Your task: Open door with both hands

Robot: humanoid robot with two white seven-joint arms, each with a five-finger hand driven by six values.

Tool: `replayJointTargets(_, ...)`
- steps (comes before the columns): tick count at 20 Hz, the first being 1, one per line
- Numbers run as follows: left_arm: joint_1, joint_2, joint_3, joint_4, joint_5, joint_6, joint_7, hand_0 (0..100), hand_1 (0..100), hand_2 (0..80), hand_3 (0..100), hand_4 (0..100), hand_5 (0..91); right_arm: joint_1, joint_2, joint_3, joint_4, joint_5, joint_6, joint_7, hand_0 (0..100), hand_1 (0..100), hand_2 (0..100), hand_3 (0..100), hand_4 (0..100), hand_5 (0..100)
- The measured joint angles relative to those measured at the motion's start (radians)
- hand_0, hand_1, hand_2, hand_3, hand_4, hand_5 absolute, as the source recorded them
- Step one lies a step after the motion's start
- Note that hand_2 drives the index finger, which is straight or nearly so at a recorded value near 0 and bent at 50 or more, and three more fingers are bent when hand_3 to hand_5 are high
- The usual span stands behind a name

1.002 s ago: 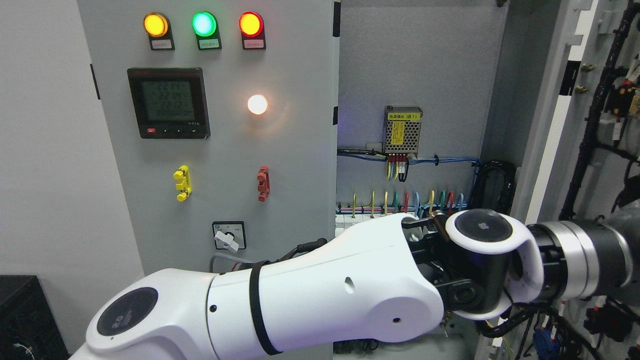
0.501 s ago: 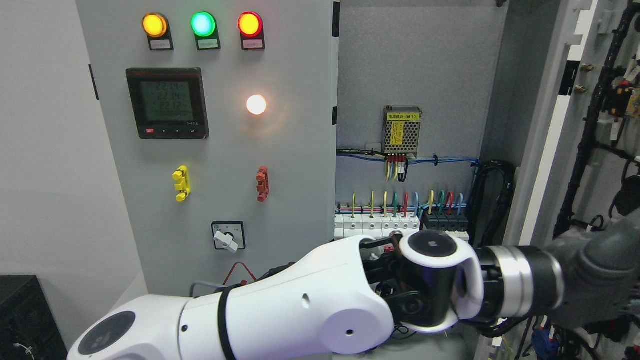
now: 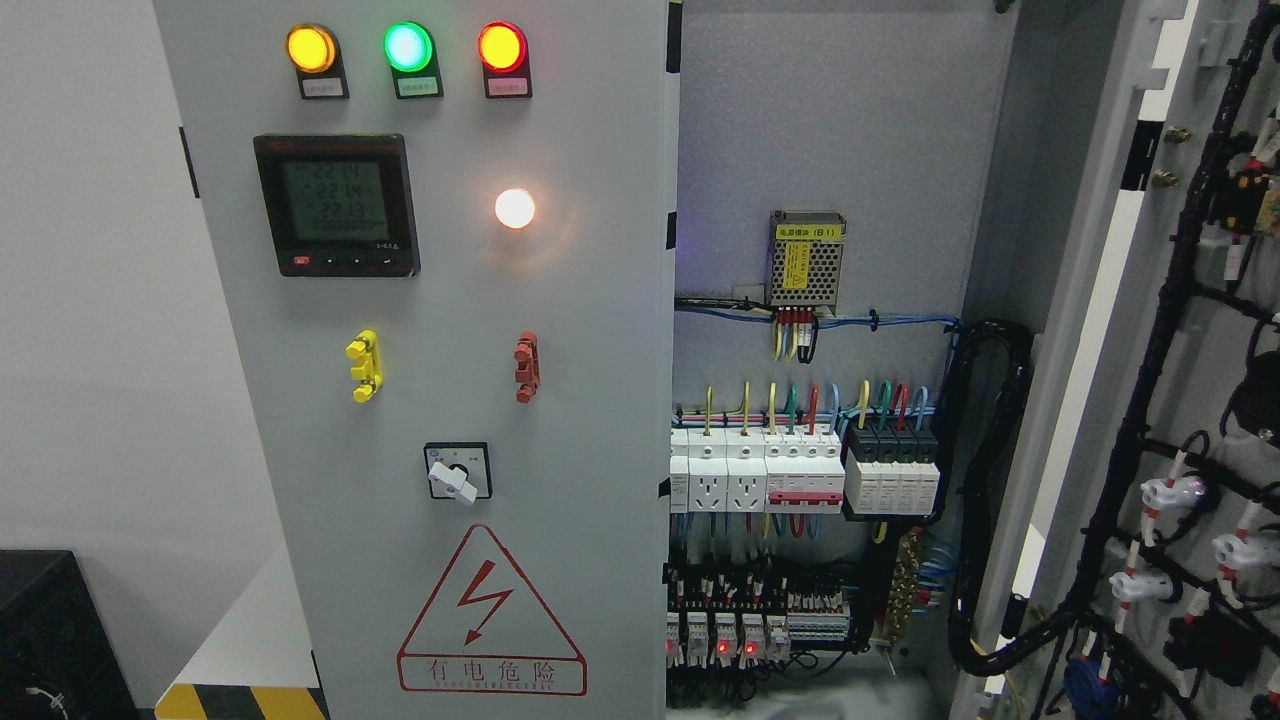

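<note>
The grey electrical cabinet fills the head view. Its left door [image 3: 590, 420] is closed and carries three lamps, a meter [image 3: 336, 204], a white lamp, a yellow handle [image 3: 364, 366], a red handle [image 3: 526, 367] and a rotary switch [image 3: 458, 471]. The right door [image 3: 1150, 330] stands swung wide open at the picture's right, its inner face covered with black wiring. Between the doors the cabinet interior [image 3: 820, 200] shows breakers [image 3: 805, 468] and coloured wires. Neither arm nor hand is in the picture.
A black box [image 3: 55, 630] sits at the lower left beside a white wall. A yellow-black striped floor marking [image 3: 235, 700] lies at the cabinet's foot. A black cable bundle [image 3: 985, 480] hangs along the interior's right side.
The left arm, which reached across the lower picture toward the right door, has dropped down and left the view. The breakers and warning sign it covered now show.
</note>
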Motion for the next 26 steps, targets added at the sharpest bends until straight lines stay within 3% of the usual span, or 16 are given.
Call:
replayJointTargets(2,0.19,0.047,0.026,0.04,-0.112,-0.015,-0.008,0,0,0.0,0,0,0.0,0.0,0.0,0.0,0.0,0.0,0.0,0.0,0,0,0,0,0,0)
replayJointTargets(5,0.426,0.056,0.084,0.185,-0.245,-0.078,-0.012,0,0,0.0,0,0,0.0,0.0,0.0,0.0,0.0,0.0,0.0,0.0,0,0,0,0,0,0)
replayJointTargets(7,0.523,0.02,0.128,0.345,-0.339,-0.195,-0.015,0,0,0.0,0,0,0.0,0.0,0.0,0.0,0.0,0.0,0.0,0.0,0,0,0,0,0,0)
replayJointTargets(11,0.595,-0.11,0.239,0.785,-0.489,-0.494,-0.008,0,0,0.0,0,0,0.0,0.0,0.0,0.0,0.0,0.0,0.0,0.0,0,0,0,0,0,0)
replayJointTargets(13,0.613,-0.171,0.289,0.974,-0.53,-0.554,0.025,0,0,0.0,0,0,0.0,0.0,0.0,0.0,0.0,0.0,0.0,0.0,0,0,0,0,0,0)
replayJointTargets(16,0.65,-0.258,0.353,1.204,-0.569,-0.582,0.158,0,0,0.0,0,0,0.0,0.0,0.0,0.0,0.0,0.0,0.0,0.0,0,0,0,0,0,0)
replayJointTargets(19,0.674,-0.336,0.423,1.374,-0.592,-0.592,0.233,0,0,0.0,0,0,0.0,0.0,0.0,0.0,0.0,0.0,0.0,0.0,0,0,0,0,0,0)
replayJointTargets(26,0.698,-0.471,0.572,1.592,-0.615,-0.483,0.271,0,0,0.0,0,0,0.0,0.0,0.0,0.0,0.0,0.0,0.0,0.0,0,0,0,0,0,0)
